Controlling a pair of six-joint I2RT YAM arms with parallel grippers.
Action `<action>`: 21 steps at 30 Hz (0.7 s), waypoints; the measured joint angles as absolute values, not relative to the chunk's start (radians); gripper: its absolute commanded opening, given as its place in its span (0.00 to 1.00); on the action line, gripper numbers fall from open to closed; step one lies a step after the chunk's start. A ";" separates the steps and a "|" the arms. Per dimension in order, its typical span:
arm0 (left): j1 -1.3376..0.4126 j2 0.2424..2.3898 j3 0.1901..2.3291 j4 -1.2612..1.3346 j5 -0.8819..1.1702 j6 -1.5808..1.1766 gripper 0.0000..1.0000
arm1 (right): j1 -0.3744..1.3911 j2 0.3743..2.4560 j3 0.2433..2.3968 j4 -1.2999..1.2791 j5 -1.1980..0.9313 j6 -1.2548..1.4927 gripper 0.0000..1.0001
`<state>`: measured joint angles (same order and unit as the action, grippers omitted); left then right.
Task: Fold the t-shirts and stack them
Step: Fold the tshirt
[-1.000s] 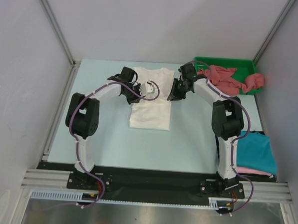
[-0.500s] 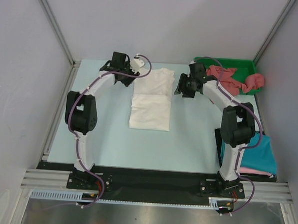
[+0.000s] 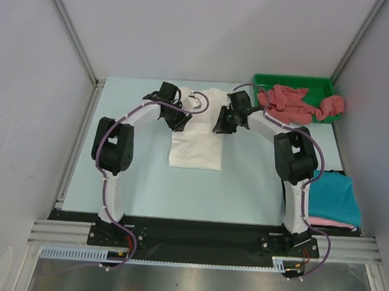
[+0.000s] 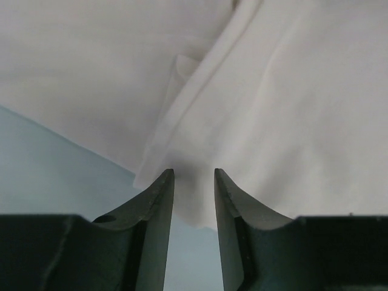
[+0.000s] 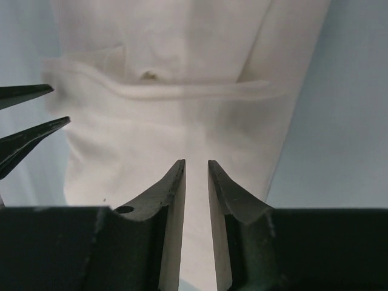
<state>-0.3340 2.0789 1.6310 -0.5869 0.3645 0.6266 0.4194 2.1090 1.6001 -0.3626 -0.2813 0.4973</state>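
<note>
beyond the right gripper (image 5: 197, 162), to its outer side and farther back on the table (image 3: 128, 168): a green tray (image 3: 292, 78) heaped with crumpled dusty red t-shirts (image 3: 288, 101), one spilling over the tray's right end. well behind that gripper, near the right arm's base: a folded teal t-shirt (image 3: 335, 192) lying on a pink t-shirt (image 3: 331, 222), only a thin pink edge showing. right arm's own elbow between gripper and that stack.

between the two grippers: the white t-shirt (image 3: 196, 145), flat on the table, partly folded, long axis running away from the arm bases, so crosswise to the line from one gripper to the other. raised fold ridge across its width just ahead of the right fingertips. which end bears the collar: not clear.

left gripper (image 4: 194, 173) low over the shirt's left edge, fingers parted by a narrow gap, cloth edge and bare table visible through it, nothing pinched. right gripper over the opposite edge, likewise slightly parted, unloaded, white cloth below the gap. left fingers (image 5: 27, 130) poking in from the left of the right wrist view, across the shirt.
</note>
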 measured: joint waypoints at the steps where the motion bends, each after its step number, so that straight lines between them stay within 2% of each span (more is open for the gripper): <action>1: -0.328 2.103 1.651 -0.585 0.357 0.626 0.38 | 0.409 2.124 1.607 -0.358 -0.281 0.500 0.27; 8: -0.304 2.218 1.730 -0.549 0.274 0.575 0.43 | 0.356 2.260 1.713 -0.358 -0.266 0.546 0.26; 14: -0.305 2.233 1.788 -0.529 0.235 0.538 0.48 | 0.353 2.278 1.775 -0.396 -0.213 0.549 0.31; 17: -0.305 2.222 1.798 -0.515 0.231 0.531 0.52 | 0.354 2.263 1.776 -0.434 -0.160 0.542 0.41; 18: -0.305 2.210 1.798 -0.519 0.235 0.532 0.55 | 0.354 2.246 1.763 -0.441 -0.145 0.540 0.48; 21: -0.306 2.130 1.751 -0.518 0.274 0.545 0.55 | 0.363 2.131 1.661 -0.461 -0.101 0.535 0.56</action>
